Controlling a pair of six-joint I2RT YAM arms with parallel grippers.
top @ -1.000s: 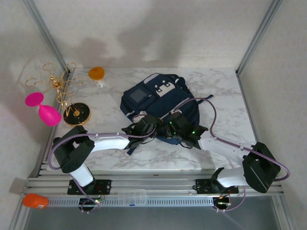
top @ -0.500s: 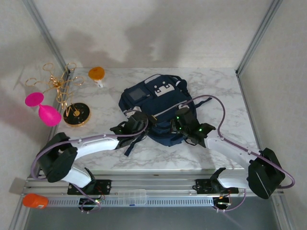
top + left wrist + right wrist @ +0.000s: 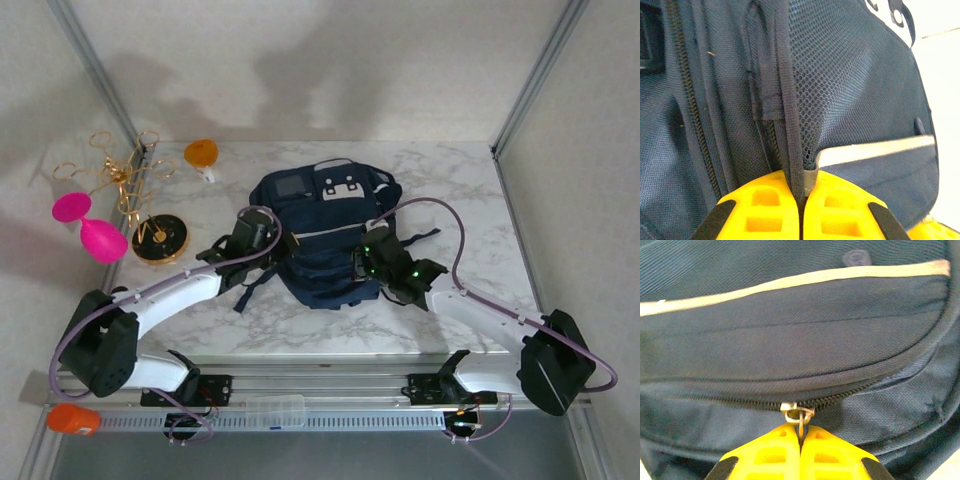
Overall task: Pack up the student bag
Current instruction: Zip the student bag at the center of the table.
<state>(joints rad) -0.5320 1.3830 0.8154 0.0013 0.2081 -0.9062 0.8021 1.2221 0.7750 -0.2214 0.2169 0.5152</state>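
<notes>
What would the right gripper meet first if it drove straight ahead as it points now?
The right gripper, shut on the zipper pull, would likely run straight into the zipper slider and the student bag fabric just behind it.

A round black-and-gold disc (image 3: 160,239) lies by the marble table's (image 3: 470,200) left edge — an orange object (image 3: 201,153) at its far-left corner, a pink piece (image 3: 88,225) and gold wire rings (image 3: 115,175) beyond.

The navy bag (image 3: 322,240) with white trim lies front-up mid-worktop (image 3: 460,200), its grey patch toward 12 o'clock, a strap trailing toward 7.
</notes>
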